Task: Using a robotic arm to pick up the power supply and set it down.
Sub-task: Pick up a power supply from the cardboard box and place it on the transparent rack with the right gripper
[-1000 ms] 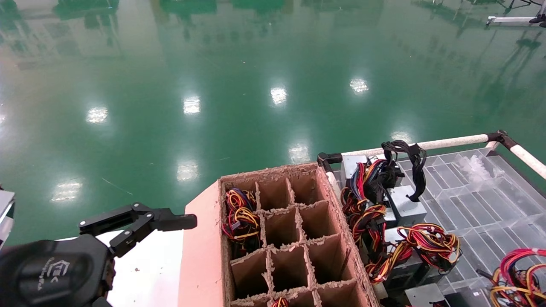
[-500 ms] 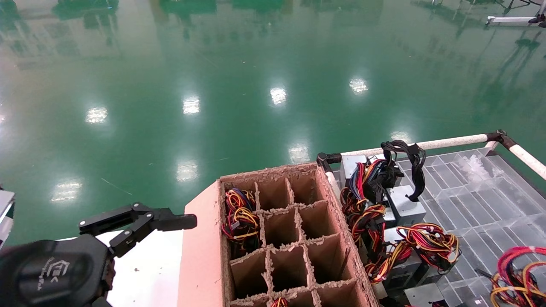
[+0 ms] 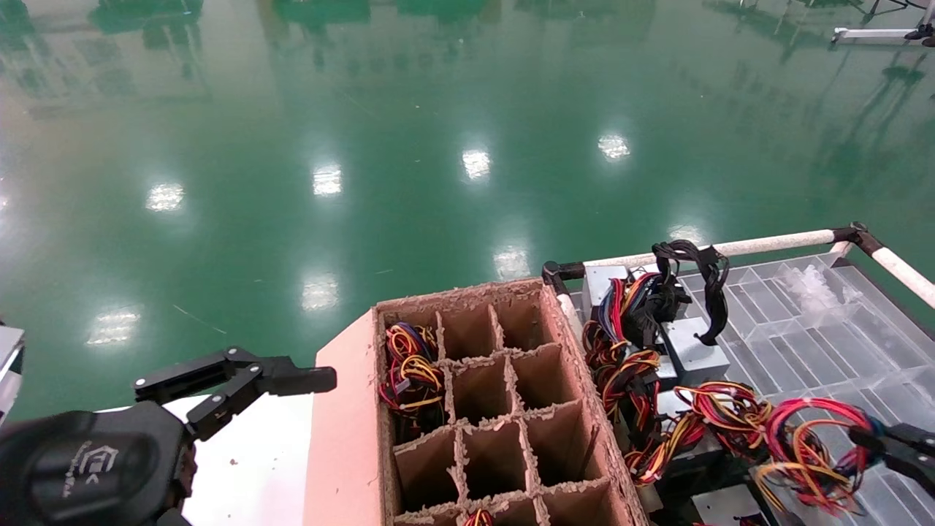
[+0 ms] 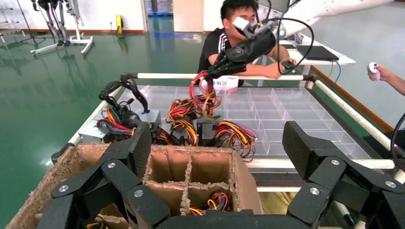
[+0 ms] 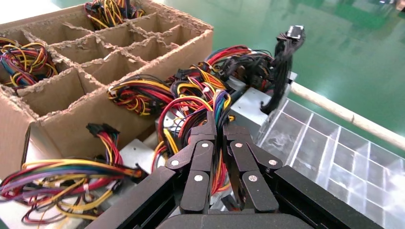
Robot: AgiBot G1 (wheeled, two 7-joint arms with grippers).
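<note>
- An industrial hall, probably a robot test floor or workshop: a wide glossy green floor point(image 3: 409, 131) mirrors ceiling lights.
- On the right, a pipe-framed table point(image 3: 767, 243) bears clear plastic divider trays point(image 4: 267, 107).
- Nearer, a worn cardboard crate point(image 3: 497, 409) with cells holds wire bundles.
- A seated man point(image 4: 234, 36) works at a far desk.

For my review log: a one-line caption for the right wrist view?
Right claw shut on the power supply's wire bundle, beside the cardboard divider box.
</note>
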